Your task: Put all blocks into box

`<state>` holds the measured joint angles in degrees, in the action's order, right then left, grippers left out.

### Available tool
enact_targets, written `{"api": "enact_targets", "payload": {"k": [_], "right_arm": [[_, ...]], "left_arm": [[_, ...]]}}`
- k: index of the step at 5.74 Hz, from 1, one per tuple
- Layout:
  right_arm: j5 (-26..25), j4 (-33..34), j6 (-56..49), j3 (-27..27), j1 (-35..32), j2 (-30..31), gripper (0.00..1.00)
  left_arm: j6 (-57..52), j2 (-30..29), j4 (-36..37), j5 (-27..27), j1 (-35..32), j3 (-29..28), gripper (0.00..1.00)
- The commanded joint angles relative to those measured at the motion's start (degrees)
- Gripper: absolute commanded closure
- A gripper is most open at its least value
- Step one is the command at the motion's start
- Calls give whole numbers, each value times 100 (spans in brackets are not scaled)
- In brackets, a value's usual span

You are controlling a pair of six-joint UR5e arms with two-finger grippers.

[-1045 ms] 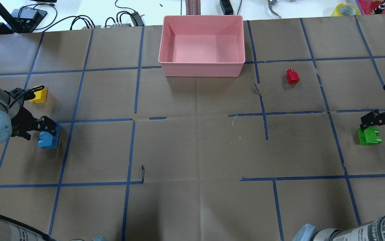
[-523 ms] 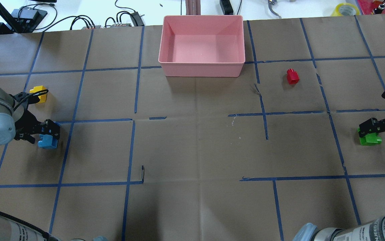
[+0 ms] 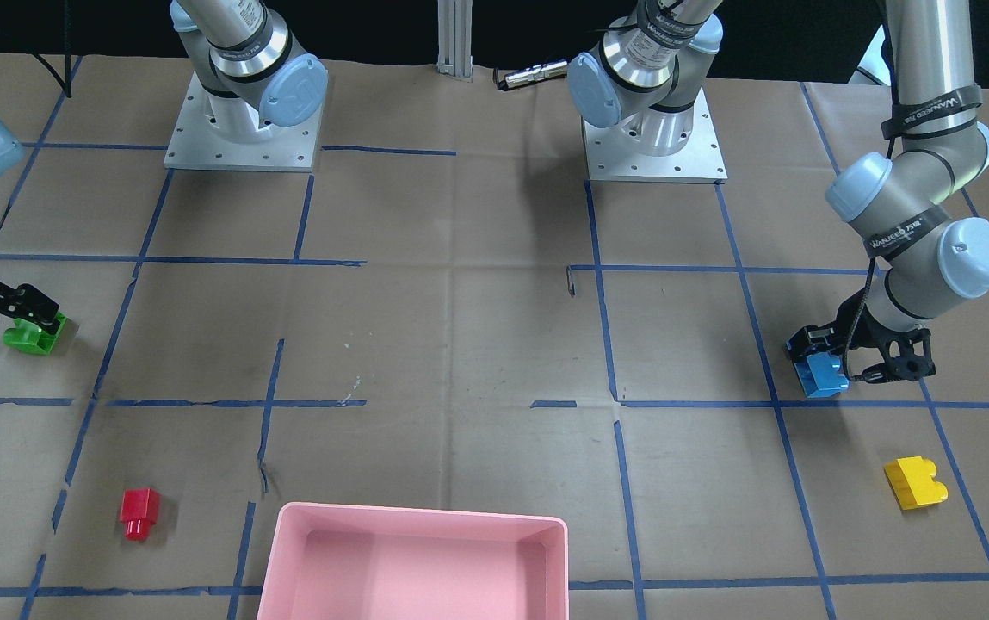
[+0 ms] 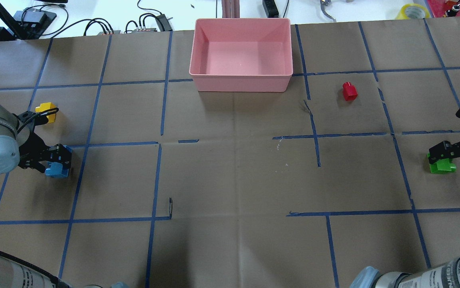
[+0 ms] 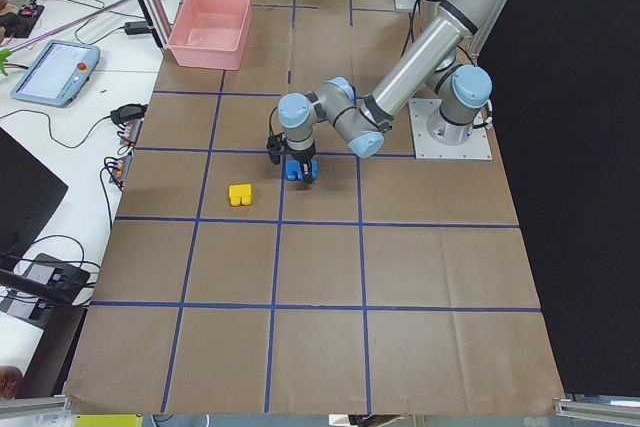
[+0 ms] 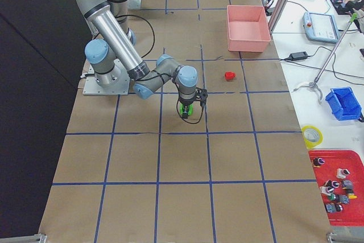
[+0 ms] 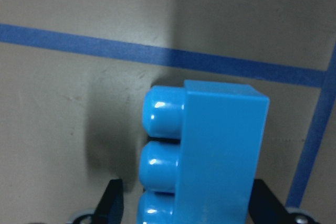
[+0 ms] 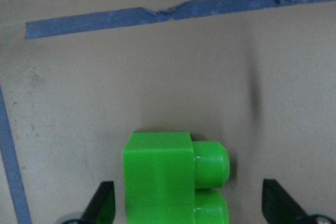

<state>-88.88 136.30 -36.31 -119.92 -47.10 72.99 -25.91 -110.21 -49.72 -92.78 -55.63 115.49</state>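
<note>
Straddled the blue block (image 7: 220,150) with the left gripper (image 7: 186,205), jaws spread and not clamped, well off the robot's left of the box (image 4: 240,84). Straddled the green block (image 8: 157,171) with the right gripper (image 8: 189,205), jaws wide, well off the box's right. Found the red block (image 4: 349,91) near the box's right side and the yellow block (image 4: 46,112) far to its left, both outside it.

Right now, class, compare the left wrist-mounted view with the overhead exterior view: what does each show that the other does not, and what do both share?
Only the wrist view: the blue block close up, its studs pointing sideways with a gap beside them. Only the overhead: the pink box, red block, yellow block, green block and right end effector. Both: that blue block, the left end effector around it, blue tape lines.
</note>
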Motion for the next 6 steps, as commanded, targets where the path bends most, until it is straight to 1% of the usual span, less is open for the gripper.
{"api": "enact_targets", "payload": {"k": [1,2,3,4,5,6], "right_arm": [[-6,72,-7,-22,-1,-22,7],[-15,72,-7,-31,-1,-31,19],[-24,72,-7,-40,-1,-22,19],[-15,72,1,-40,-1,-31,23],[2,72,19,-31,-1,-31,40],[20,72,28,-31,-1,-31,48]], "left_arm": [[7,60,-38,-21,0,0,72],[16,95,-56,-21,-9,-44,75],[16,226,-56,31,-26,-140,75],[-2,489,-134,6,-70,-419,75],[-11,535,-535,23,-88,-787,75],[-11,500,-1035,180,-114,-1426,75]]}}
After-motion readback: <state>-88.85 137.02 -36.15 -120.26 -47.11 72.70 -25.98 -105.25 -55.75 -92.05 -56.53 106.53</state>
